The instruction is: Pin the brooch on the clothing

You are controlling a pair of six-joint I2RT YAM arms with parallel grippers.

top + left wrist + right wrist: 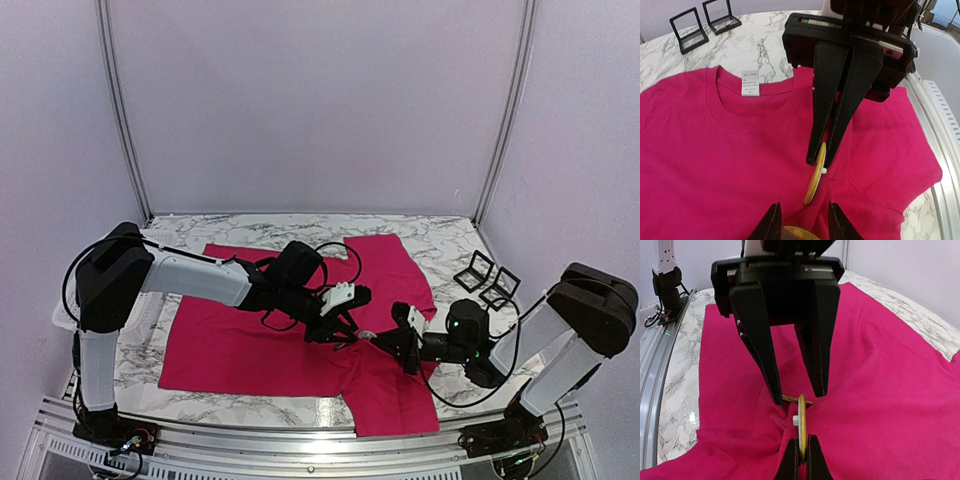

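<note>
A: Starting at the left, what is the left end effector (798,397) doing?

B: It is reaching in over the crimson-pink soft-fabric T-shirt (230,350), which is lying spread across the white marble bench (440,235) between the two arms. Its fingers are standing apart, with a slim gold piece (792,399) lying across the gap at their tips. I cannot tell whether they are pinching that piece or only bracketing it.

A: And just right of that?

B: The round gold metal brooch (801,422) is standing on edge, held in the air above the shirt (782,416). The right end effector (801,447) is clenching it at its near edge, pads pressing on both flat faces.

A: How are you expecting these to handle?

B: The shirt is looking light and limp, so I am judging that it will bunch and slide along the bench rather than push back against a pin. Pinching up a fold right beside the brooch is seeming the best hold. The collar, with its white neck label (750,83), and the sleeves are lying farther off and would not be steadying that spot. The brooch is looking small, stiff and smooth, so it may be twisting between the pads under load.

A: Anything farther right?

B: Only a pair of small black open frames (488,278) sitting on the bench, well apart from the work.
</note>
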